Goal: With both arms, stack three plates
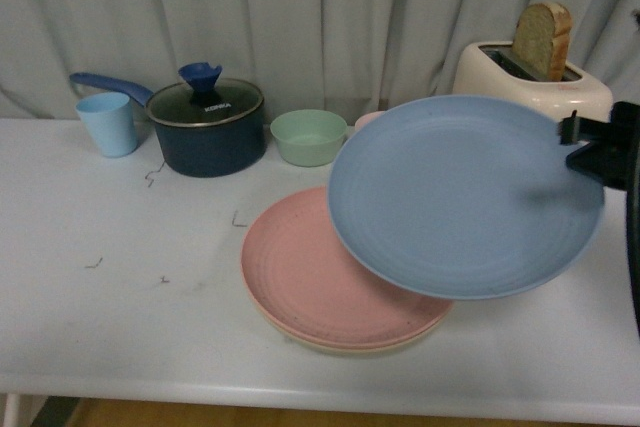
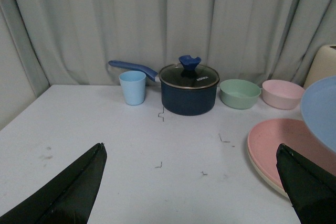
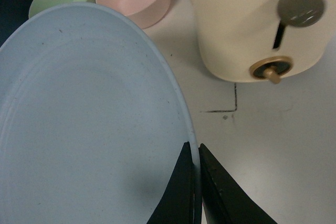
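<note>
The blue plate [image 1: 465, 197] hangs tilted in the air, partly over the pink plate [image 1: 320, 277]. My right gripper [image 3: 193, 148] is shut on the blue plate's [image 3: 79, 124] rim at its right edge; the arm [image 1: 610, 152] shows at the right side of the front view. The pink plate lies on the beige plate [image 1: 330, 345], of which only a thin rim shows. My left gripper [image 2: 191, 153] is open and empty, high over the table left of the pink plate [image 2: 283, 145]; the blue plate's edge [image 2: 321, 111] shows at the side.
At the back stand a light blue cup [image 1: 108, 123], a dark blue lidded pot [image 1: 206, 127], a green bowl [image 1: 308, 136], a pink bowl [image 2: 282, 93] and a cream toaster [image 1: 530, 82] with bread. Small dark marks are on the white table [image 1: 130, 327].
</note>
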